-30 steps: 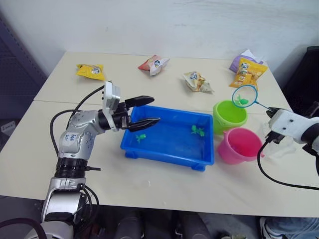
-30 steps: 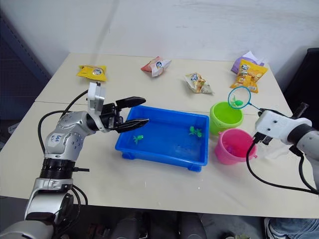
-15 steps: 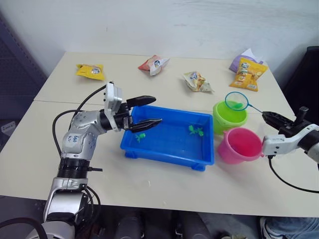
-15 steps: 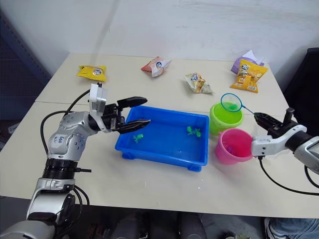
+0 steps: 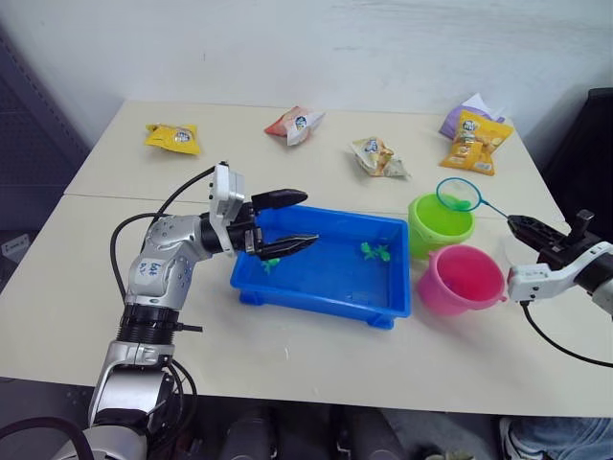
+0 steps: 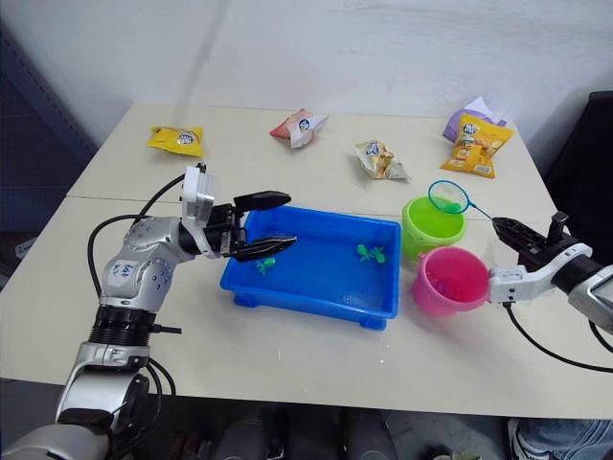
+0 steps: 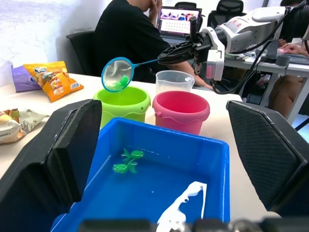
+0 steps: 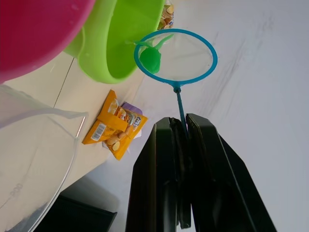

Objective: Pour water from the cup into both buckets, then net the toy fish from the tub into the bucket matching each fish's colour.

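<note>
Far left on the table (image 5: 77, 287) we see a yellow snack bag (image 5: 173, 137). Our left gripper (image 5: 295, 221) hangs over the left end of the tub (image 5: 321, 299), its two black fingers spread and holding nothing. The blue tub sits near the middle of the table with water in it; one green fish (image 5: 271, 263) lies under the left gripper and two more green fish (image 5: 376, 252) lie close together toward the far right corner. Behind the tub, a red-and-white snack bag (image 5: 294, 123) and a pale snack bag (image 5: 378, 157) lie on the far side of the table. Right of the tub stand the green bucket (image 5: 439, 222) and, nearer, the pink bucket (image 5: 462, 280), just beside each other. The net (image 5: 459, 195) hangs over the far rim of the green bucket with a small green fish (image 8: 150, 59) in its mesh. Our right gripper (image 5: 525, 228) is pressed together on the net's thin blue handle. In the left wrist view the clear cup (image 7: 175, 81) stands behind the pink bucket. An orange snack bag (image 5: 476, 140) lies at the far right.
</note>
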You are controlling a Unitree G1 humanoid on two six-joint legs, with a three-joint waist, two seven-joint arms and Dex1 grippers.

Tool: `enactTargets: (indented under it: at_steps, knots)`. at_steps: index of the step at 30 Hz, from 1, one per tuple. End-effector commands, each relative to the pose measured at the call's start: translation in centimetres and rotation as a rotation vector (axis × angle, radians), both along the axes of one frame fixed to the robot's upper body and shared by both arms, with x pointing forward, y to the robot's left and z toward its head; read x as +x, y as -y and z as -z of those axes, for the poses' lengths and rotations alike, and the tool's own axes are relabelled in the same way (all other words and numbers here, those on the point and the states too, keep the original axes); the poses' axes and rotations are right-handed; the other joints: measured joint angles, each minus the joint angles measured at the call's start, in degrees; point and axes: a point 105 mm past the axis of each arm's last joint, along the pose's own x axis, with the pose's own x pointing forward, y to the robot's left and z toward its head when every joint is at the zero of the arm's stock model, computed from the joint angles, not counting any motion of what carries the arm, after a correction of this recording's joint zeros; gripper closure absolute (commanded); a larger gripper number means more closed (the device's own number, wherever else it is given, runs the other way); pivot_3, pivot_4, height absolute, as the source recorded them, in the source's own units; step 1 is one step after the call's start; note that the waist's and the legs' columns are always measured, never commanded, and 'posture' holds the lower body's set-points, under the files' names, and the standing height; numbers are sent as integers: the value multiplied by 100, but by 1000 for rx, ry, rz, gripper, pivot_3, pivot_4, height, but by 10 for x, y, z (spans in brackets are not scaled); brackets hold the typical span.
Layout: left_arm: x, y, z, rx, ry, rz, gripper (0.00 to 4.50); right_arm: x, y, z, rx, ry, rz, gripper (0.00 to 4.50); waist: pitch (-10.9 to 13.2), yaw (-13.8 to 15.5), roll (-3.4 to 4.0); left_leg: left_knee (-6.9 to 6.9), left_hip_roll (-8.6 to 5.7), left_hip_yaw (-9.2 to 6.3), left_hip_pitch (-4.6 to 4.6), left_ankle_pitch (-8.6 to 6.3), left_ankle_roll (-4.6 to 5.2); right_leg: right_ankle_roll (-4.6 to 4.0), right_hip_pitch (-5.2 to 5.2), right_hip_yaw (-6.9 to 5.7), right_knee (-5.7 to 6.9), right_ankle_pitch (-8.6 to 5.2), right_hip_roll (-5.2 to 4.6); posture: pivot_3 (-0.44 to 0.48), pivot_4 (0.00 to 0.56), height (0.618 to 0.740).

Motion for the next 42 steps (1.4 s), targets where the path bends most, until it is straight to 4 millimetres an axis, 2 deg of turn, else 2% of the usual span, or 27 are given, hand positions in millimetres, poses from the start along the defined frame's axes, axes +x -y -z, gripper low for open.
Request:
enactTargets:
  at_steps: [1, 5, 9, 11, 14, 15, 19, 21, 22, 26, 27, 30, 33, 35, 37, 39, 41, 42]
  knots:
    - [-1, 1, -7, -10, 33, 6, 65, -1, -4, -14, -17, 48, -28, 4500, 0, 0, 0, 0, 0, 0, 0, 0, -1, 0, 0, 0, 0, 0, 0, 0, 150, 738]
    - [-2, 3, -6, -15, 30, 8, 65, -2, -5, -9, -19, 36, -30, 4500, 0, 1, 0, 0, 0, 0, 0, 0, 0, 0, 0, 0, 0, 0, 0, 0, 150, 738]
    - [-3, 3, -5, -10, 25, 8, 65, -1, 1, -17, -9, 54, -10, 4500, 0, -1, 0, 0, 0, 0, 0, 0, 0, 0, 0, 1, 0, 0, 0, 0, 150, 738]
    - [-3, 3, -4, -11, 22, 9, 65, -3, -6, -5, -38, -14, -52, 4500, 0, -2, 0, 0, 0, 1, 0, 0, 0, 0, 0, 1, 0, 0, 0, 0, 150, 738]
    - [-4, 4, -3, -1, 26, 18, 65, -1, 6, -19, 5, 49, 2, 4500, 0, 0, 0, -1, 0, 0, 1, 0, 0, 0, 0, 1, 0, 0, 0, 0, 150, 738]
    - [-3, 3, -3, -5, 25, 13, 65, -2, 4, -15, 4, 16, -9, 4500, 0, 2, 0, 0, -1, 1, 1, 0, 0, 0, 0, 1, 0, 0, 0, 0, 150, 738]
    - [-4, 4, -3, -9, 21, 8, 65, -1, 13, -27, 39, 57, 20, 4500, 0, -4, 0, 0, 0, 1, 1, 0, 0, 0, 0, 1, 0, 0, 0, 0, 150, 738]
    - [-4, 4, -3, -12, 18, 6, 65, -5, -1, -6, 65, -54, -40, 4500, 0, -5, 0, 0, 0, 2, 2, 0, 0, 0, 0, 2, 1, 0, 0, 0, 150, 738]
    - [-5, 4, -1, -5, 18, 9, 65, -7, -5, -3, 74, -62, -53, 4500, 0, -4, 0, 0, 1, 2, 2, 0, 0, 0, 1, 2, 1, 0, 1, 0, 150, 738]
    - [-5, 2, -1, -7, 16, -1, 65, -3, 10, -36, 99, 128, 30, 4500, 0, -2, 1, -1, 0, 3, 2, 0, 0, 0, 0, 5, 1, 0, 0, 0, 150, 738]
    - [-5, 2, -1, -7, 16, -1, 65, -3, 11, -38, 104, 137, 37, 4500, 0, 1, 1, -1, -1, 4, 2, 1, 1, 0, 0, 5, 2, 0, -2, 0, 150, 738]
    - [-5, 3, 0, -3, 15, 3, 65, -5, -1, -24, 130, 68, -10, 4500, 0, -1, 1, -1, 2, 2, 2, 1, 1, 0, 1, 4, 1, 0, 1, 0, 150, 738]
    - [-4, 0, -2, -3, 21, -7, 65, -8, -10, -33, 349, 48, -27, 4500, 0, 0, 1, -3, 2, 1, 3, 1, 0, 0, 1, 3, 0, 0, 3, 0, 150, 738]
    - [-4, -5, -1, 5, 21, -20, 65, -12, -28, -37, 594, -35, -85, 4500, 0, -4, 0, -3, 0, 2, 3, 1, 1, 1, 2, 5, 0, 0, 2, 0, 150, 738]
    - [-5, -10, 0, 15, 17, -32, 65, -17, -47, -29, 833, -204, -120, 4500, 0, -6, 1, -3, 2, 1, 5, 1, 1, 1, 2, 5, 2, 1, 3, 0, 150, 738]
    - [-4, -16, 2, 28, 16, -49, 65, -29, -74, -25, 1190, -427, -160, 4500, 0, 8, 1, -5, 4, -4, 9, -1, 3, 1, 7, 2, 2, 1, 4, 0, 150, 738]
    - [-3, -24, 4, 45, 13, -68, 65, -50, -112, -20, 1376, -717, -209, 4500, 0, 15, 2, -8, 7, -15, 8, -2, 8, 1, 12, -1, 1, 1, 3, 0, 150, 738]
    - [-3, -28, 4, 51, 11, -74, 65, -59, -126, -18, 1407, -821, -215, 4500, 0, 14, 2, -9, 7, -17, 8, -5, 13, 1, 13, -1, 0, 1, 1, 0, 150, 738]
